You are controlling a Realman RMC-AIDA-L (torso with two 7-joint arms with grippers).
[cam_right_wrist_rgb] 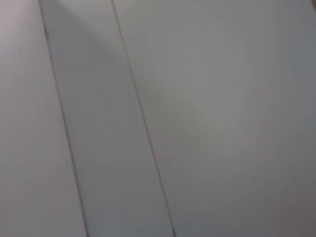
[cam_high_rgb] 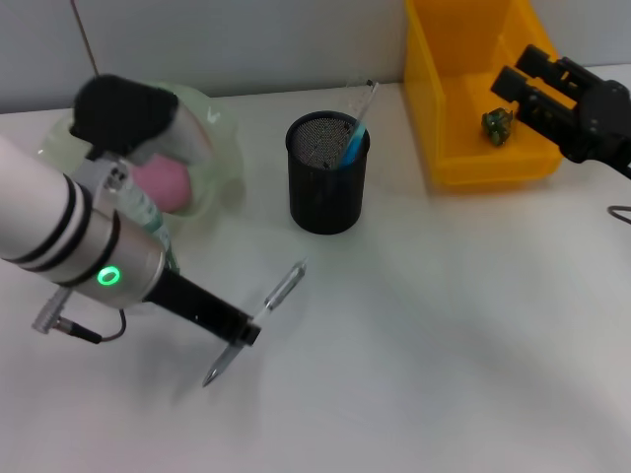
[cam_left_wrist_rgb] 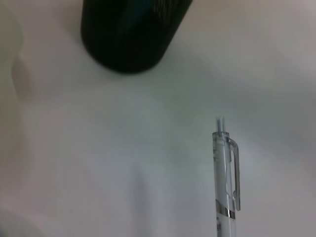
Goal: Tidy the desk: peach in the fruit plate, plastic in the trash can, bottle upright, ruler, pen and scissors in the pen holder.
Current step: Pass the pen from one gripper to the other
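Note:
A clear pen [cam_high_rgb: 281,289] is held slanted just above the white desk in front of the black mesh pen holder [cam_high_rgb: 325,187]. It also shows in the left wrist view [cam_left_wrist_rgb: 224,182], clip end toward the holder [cam_left_wrist_rgb: 131,34]. My left gripper [cam_high_rgb: 246,333] sits at the pen's middle with its fingers together on it. The holder contains a clear ruler [cam_high_rgb: 362,101] and a blue item [cam_high_rgb: 353,146]. A pink peach [cam_high_rgb: 163,179] rests in the pale green plate [cam_high_rgb: 225,148]. My right gripper [cam_high_rgb: 521,71] hangs open over the yellow bin [cam_high_rgb: 439,108], which holds a green plastic scrap [cam_high_rgb: 496,125]. A clear bottle is partly in view behind my left arm.
My left arm covers much of the plate and the desk's left side. A cable [cam_high_rgb: 621,213] lies at the desk's right edge. The right wrist view shows only pale wall panels [cam_right_wrist_rgb: 158,118].

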